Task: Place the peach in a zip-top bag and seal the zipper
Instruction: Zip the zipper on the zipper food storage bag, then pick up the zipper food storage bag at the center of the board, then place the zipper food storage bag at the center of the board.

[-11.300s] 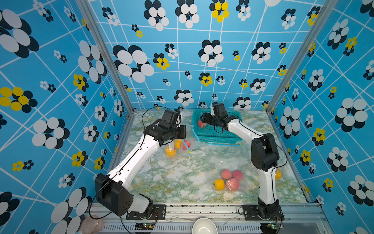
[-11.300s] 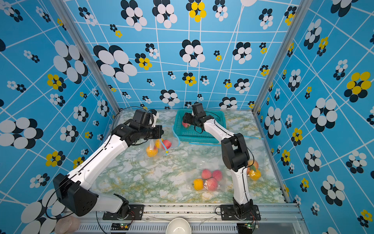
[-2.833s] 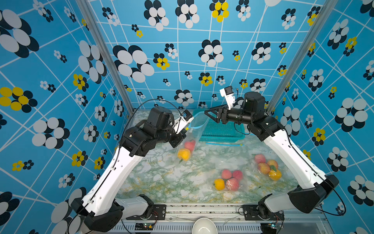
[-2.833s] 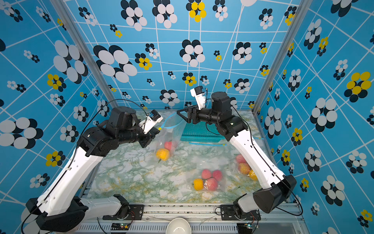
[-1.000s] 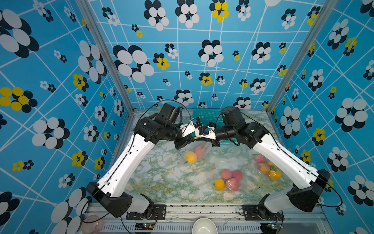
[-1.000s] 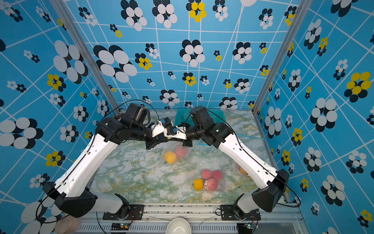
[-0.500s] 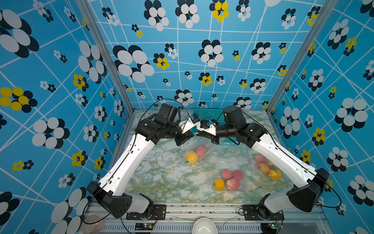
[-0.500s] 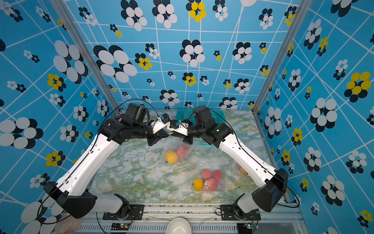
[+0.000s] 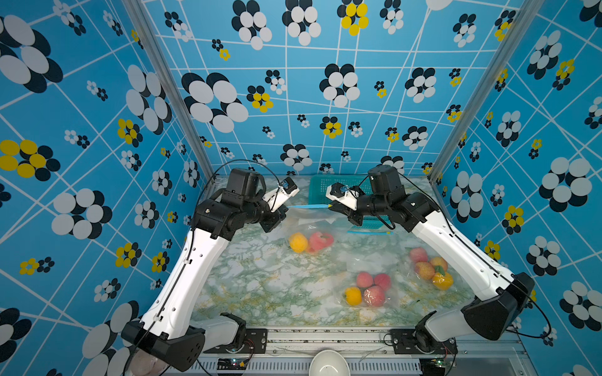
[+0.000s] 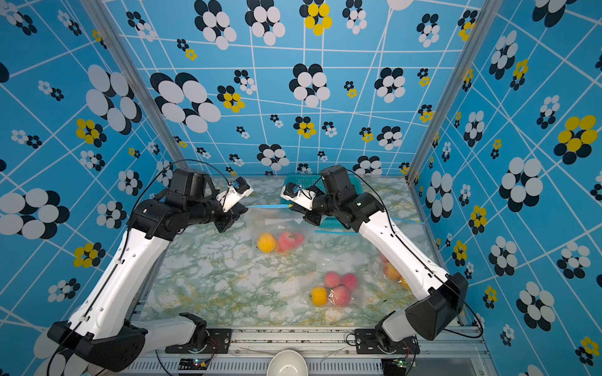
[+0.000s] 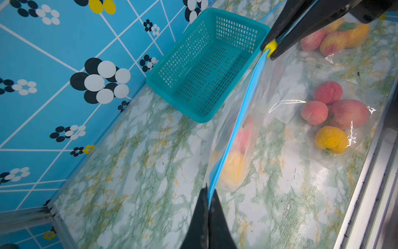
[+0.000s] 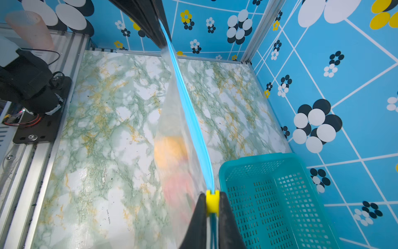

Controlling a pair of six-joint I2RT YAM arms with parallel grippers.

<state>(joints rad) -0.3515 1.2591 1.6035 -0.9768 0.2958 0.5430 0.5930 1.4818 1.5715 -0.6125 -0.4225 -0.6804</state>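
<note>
The clear bag (image 9: 306,221) holds a pink peach (image 9: 321,240); left fingers (image 11: 201,212) pinch its blue zipper (image 9: 308,206) at one end, right fingers (image 12: 199,215) squeeze the yellow slider (image 12: 212,201).

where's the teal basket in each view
In a top view: teal basket at the back, partly hidden.
In a top view: same place.
Left wrist: whole basket, empty.
Right wrist: part of it, cut by the frame.
Shared landmark: blue zipper strip beside it.
</note>
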